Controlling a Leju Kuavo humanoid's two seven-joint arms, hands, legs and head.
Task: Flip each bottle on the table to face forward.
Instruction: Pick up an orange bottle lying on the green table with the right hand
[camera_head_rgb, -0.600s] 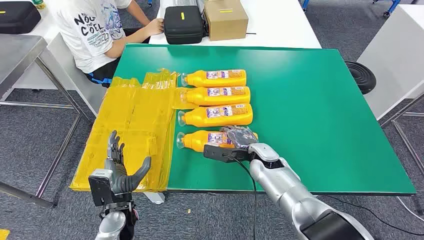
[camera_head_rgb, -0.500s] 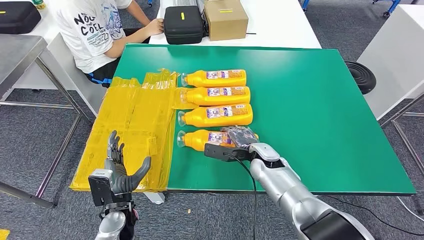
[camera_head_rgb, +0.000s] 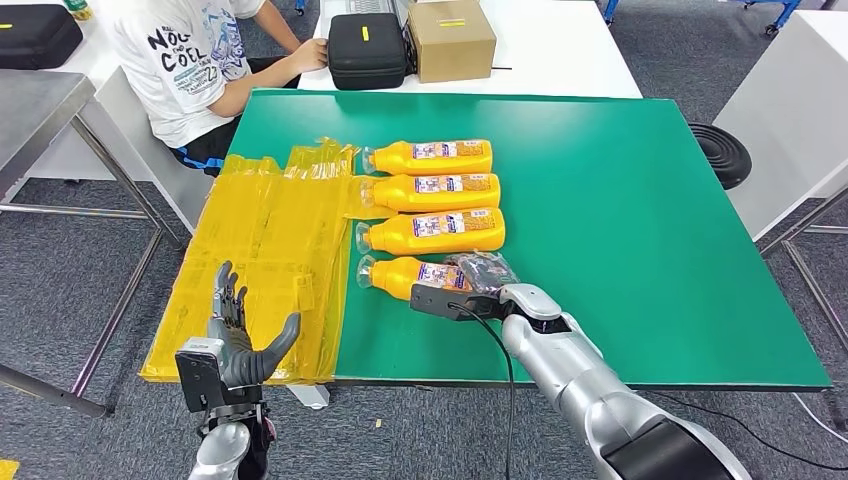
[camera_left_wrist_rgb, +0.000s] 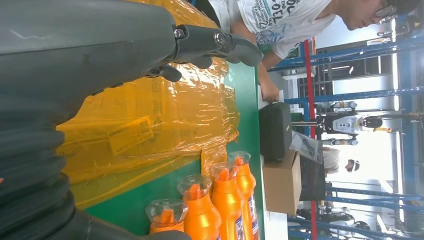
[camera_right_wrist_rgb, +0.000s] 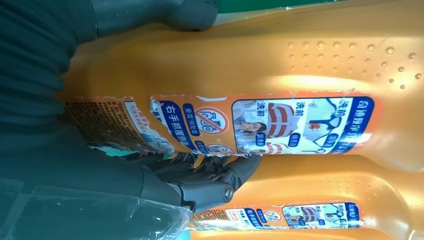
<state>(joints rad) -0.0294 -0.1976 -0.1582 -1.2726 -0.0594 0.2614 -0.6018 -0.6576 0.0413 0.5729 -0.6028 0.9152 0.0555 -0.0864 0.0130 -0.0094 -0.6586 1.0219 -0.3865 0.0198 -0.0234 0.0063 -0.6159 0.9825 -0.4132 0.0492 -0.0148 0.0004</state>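
Bottles lie in a row of four on the green tabletop, caps toward the yellow plastic sheeting at its left edge. My left robot hand hangs open off that edge, fingers spread, holding nothing. Three bottles rest side by side with labels up. My right robot hand wraps around the nearest bottle, fingers closed on its labelled body.

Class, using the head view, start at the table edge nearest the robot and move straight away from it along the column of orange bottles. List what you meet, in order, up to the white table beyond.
Right hand gripping the nearest bottle → second bottle → third bottle → farthest bottle → black case and cardboard box.
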